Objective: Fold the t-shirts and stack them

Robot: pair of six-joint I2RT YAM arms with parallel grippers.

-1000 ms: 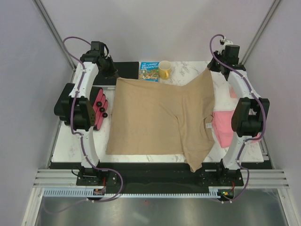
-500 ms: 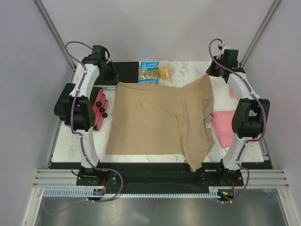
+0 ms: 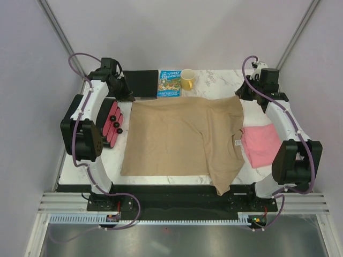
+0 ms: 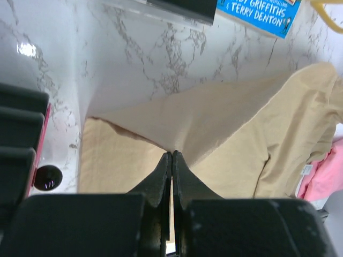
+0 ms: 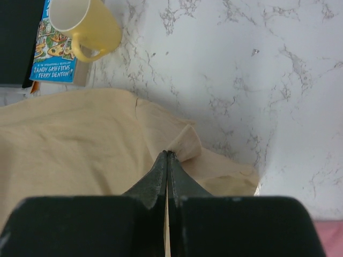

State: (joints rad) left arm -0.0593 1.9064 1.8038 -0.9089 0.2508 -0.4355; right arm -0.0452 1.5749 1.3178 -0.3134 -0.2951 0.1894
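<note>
Left gripper (image 4: 171, 155) and right gripper (image 5: 167, 154) each pinch a far corner of tan t-shirt (image 3: 177, 136), presumably to fold it nearward.

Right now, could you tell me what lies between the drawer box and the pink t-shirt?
The tan t-shirt lies spread there, between drawer box and pink t-shirt, as the top view shows.

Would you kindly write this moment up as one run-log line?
left gripper: shut on tan shirt, far-left corner | right gripper: shut on far-right corner | pink shirt: beside it, right | stack: not yet made
</note>
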